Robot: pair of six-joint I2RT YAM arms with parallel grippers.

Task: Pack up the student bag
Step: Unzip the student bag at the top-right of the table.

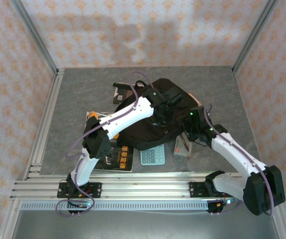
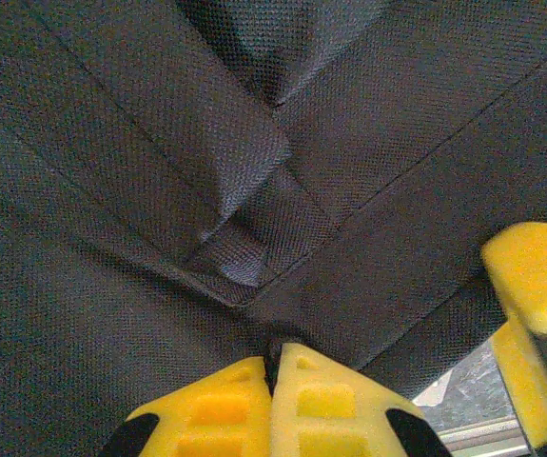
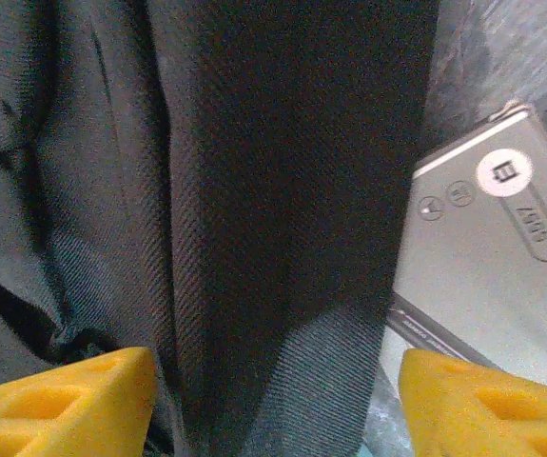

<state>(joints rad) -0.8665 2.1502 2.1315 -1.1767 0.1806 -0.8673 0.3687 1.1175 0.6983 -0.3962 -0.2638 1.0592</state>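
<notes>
Yellow fingers (image 2: 330, 400) of my left pincer (image 2: 273, 360) are pressed flat together, and creases in the black cloth run straight into their tips, so I judge it has a thin pinch of the student bag (image 1: 147, 135). My right pincer (image 3: 273, 373) stands wide open, straddling a dark fold of the same bag and holding nothing. A grey box (image 3: 487, 257) lies just beside its right finger.

From above, the bag sits mid-frame on the bench (image 1: 83, 89). A calculator (image 1: 151, 156) touches its lower edge, and a black book (image 1: 117, 160) lies at lower left under my left arm.

My worry is the left hold: so little fabric could slip free under a pull. A firm hold could instead drag the whole limp bag and shove the calculator. Closing the right pincer could also catch the box.
</notes>
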